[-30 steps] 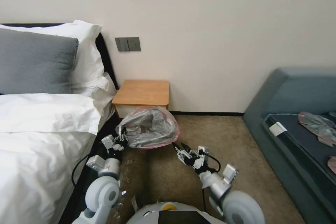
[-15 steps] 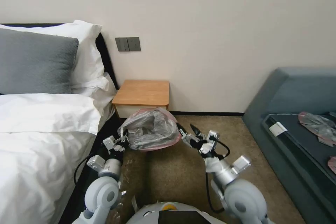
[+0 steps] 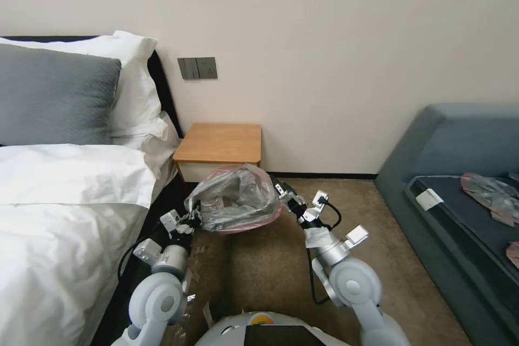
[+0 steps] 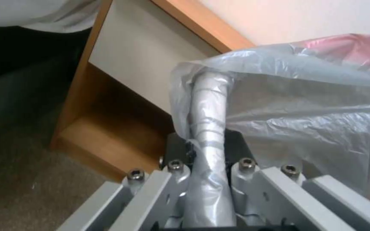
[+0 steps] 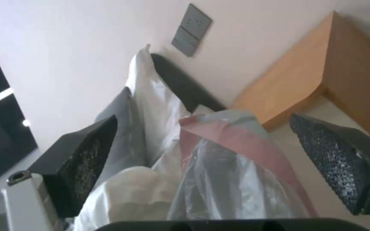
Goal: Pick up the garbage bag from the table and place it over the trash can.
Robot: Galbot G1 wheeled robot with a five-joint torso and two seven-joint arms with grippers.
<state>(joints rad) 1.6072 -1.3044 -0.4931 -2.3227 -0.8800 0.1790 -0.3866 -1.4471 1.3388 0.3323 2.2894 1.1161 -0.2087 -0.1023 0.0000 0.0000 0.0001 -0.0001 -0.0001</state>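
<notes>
Garbage bag point(image 3: 236, 199): left gripper point(image 4: 206, 150) clamps its edge; right gripper point(image 5: 219, 160) spread wide, straddling rim.

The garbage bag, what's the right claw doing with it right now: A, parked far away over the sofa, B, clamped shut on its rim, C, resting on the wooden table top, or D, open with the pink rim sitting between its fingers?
D: in the right wrist view the right claw stands open, its two dark fingers spread either side of the garbage bag and its pink rim.
</notes>
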